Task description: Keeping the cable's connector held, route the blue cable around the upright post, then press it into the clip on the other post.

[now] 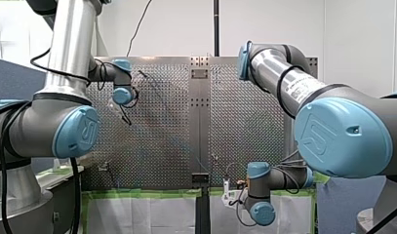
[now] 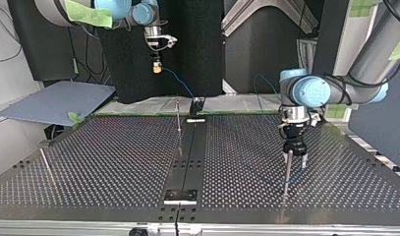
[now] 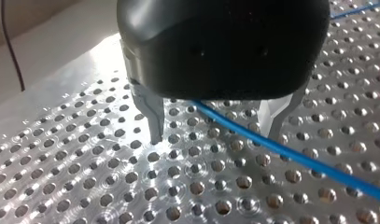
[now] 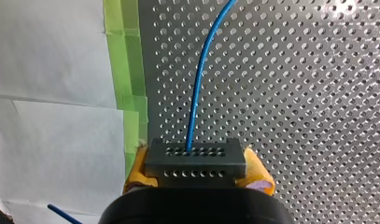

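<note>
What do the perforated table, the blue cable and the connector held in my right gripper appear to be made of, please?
The perforated table: bare metal, probably aluminium, with a bright satin finish; it glares around the holes. The blue cable: smooth, slightly glossy jacket, likely plastic. The connector: dark grey matte block with rows of holes, probably moulded plastic, though coated metal is possible.

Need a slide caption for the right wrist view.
My right gripper clamps the grey connector, blue cable running ahead over the perforated table.
</note>
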### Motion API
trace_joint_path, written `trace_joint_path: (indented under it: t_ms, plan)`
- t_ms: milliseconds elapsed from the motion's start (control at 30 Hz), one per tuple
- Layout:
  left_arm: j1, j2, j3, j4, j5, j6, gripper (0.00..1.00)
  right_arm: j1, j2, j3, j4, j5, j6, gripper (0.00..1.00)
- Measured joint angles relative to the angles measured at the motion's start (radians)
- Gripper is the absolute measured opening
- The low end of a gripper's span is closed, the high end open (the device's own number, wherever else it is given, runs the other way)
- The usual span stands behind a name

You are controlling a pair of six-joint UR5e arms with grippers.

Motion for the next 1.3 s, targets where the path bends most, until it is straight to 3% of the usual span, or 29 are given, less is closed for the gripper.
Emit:
trace_joint_path:
  t_ms: [667,1067,1300]
  plan:
    - [0.037,-0.003,-0.073,0.189,0.016,-0.192,1.0,-0.001,0.0,0.0,-0.001,-0.009,-0.001,0.0]
    - [0.051,-0.079,-0.082,0.222,0.007,-0.308,1.0,-0.001,0.0,0.0,0.0,-0.011,-0.001,0.0]
    - [0.053,-0.087,-0.099,0.221,0.006,-0.385,1.0,-0.001,0.0,0.0,0.0,-0.011,-0.001,0.0]
